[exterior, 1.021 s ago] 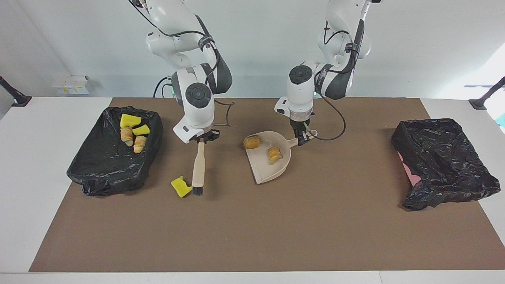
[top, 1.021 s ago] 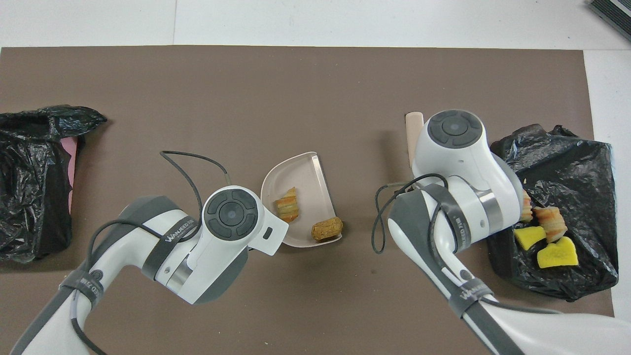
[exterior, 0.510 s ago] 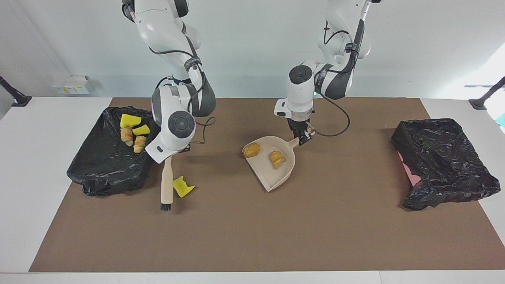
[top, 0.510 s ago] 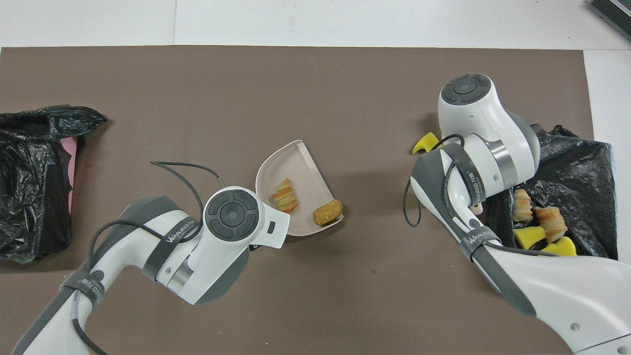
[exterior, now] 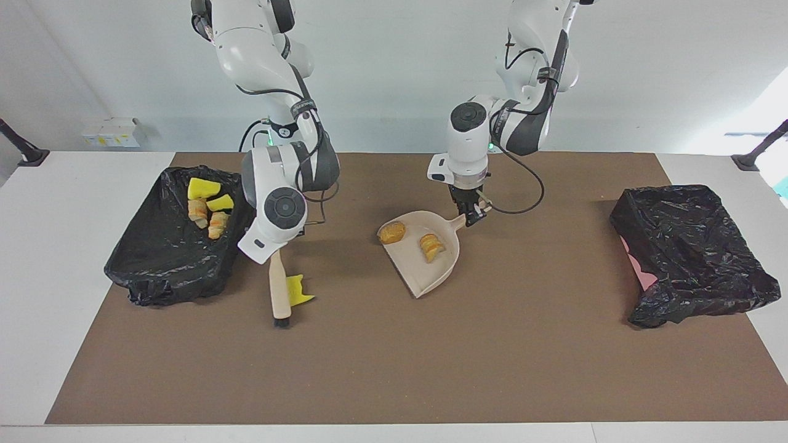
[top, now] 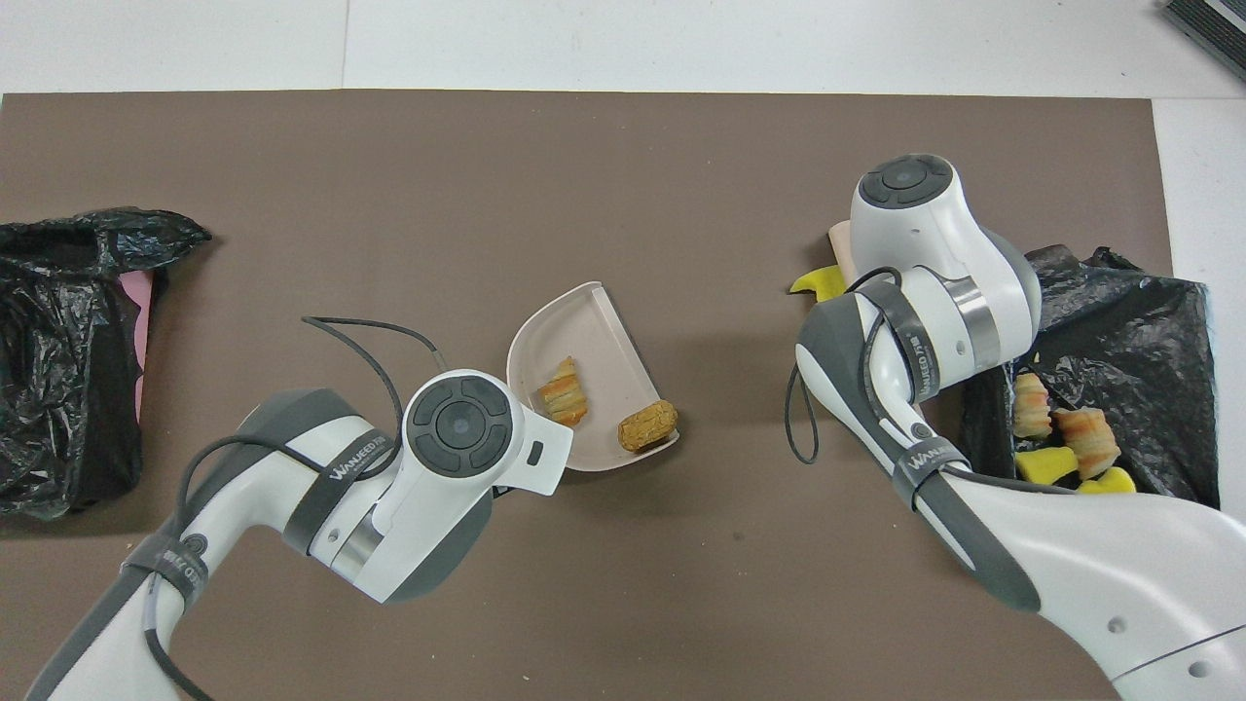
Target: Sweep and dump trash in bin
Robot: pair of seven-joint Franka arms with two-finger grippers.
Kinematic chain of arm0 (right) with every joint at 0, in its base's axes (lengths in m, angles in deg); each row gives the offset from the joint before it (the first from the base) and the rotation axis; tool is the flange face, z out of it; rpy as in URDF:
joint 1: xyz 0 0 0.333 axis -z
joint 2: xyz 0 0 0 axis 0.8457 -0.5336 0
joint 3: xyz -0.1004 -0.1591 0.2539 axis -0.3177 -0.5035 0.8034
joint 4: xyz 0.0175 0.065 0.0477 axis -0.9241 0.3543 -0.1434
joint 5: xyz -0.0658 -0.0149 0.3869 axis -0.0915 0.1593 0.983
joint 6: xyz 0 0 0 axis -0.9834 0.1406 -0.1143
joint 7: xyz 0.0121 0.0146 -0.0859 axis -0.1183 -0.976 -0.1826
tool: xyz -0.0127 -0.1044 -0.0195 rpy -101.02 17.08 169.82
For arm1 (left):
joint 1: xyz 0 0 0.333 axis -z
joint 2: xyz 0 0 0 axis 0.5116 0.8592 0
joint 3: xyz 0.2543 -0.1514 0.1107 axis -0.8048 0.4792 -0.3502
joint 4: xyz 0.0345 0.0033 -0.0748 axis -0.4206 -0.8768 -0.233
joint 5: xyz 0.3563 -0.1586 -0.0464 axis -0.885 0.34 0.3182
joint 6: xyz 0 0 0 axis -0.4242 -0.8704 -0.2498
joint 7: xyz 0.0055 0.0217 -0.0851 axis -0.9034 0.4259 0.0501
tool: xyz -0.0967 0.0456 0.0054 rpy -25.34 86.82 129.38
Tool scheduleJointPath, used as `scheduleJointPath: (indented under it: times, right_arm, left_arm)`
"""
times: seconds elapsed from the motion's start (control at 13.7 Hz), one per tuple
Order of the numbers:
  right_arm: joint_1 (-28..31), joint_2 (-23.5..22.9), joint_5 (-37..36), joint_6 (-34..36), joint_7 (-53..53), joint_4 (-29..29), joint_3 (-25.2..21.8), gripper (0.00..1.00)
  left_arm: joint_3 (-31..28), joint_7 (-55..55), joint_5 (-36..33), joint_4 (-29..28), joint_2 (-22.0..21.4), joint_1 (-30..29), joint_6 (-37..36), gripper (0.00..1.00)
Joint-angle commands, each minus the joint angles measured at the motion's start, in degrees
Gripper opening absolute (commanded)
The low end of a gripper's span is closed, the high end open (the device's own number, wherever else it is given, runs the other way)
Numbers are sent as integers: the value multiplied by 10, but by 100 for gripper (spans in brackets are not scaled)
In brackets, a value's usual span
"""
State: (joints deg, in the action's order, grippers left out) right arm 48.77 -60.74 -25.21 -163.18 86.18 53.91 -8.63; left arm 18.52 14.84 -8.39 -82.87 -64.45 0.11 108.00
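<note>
My right gripper is shut on the beige-handled brush, whose black bristles rest on the mat. A yellow sponge scrap lies against the brush, on the side toward the dustpan; it also shows in the overhead view. My left gripper is shut on the handle of the beige dustpan. Its mouth faces the brush. Two orange-brown lumps lie in the pan. More yellow and orange-brown trash lies in the black-bagged bin at the right arm's end.
A second black-bagged bin, with pink showing at its side, stands at the left arm's end of the table. The brown mat covers the middle of the table. A cable loops from my left wrist.
The brush crossed over the sponge to its bin side, then pushed it a little toward the dustpan. The dustpan turned slightly, its mouth more toward the brush.
</note>
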Motion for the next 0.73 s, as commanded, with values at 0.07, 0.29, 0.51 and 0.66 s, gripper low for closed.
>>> scheduleJointPath:
  times: [0.07, 0.29, 0.51, 0.66]
  right_arm:
    - [-38, 17, 96, -22, -19, 21, 6, 0]
    - [-88, 38, 163, -74, -14, 58, 5, 0]
    - [-132, 49, 212, -95, -7, 71, 6, 0]
    - [-153, 51, 232, -95, 22, 65, 5, 0]
  left_arm:
    - [-1, 24, 3, -30, -20, 5, 8, 0]
    - [0, 23, 3, -32, -21, 6, 7, 0]
    - [0, 24, 3, -49, -30, 7, 9, 0]
    - [0, 56, 3, -52, -31, 5, 14, 0]
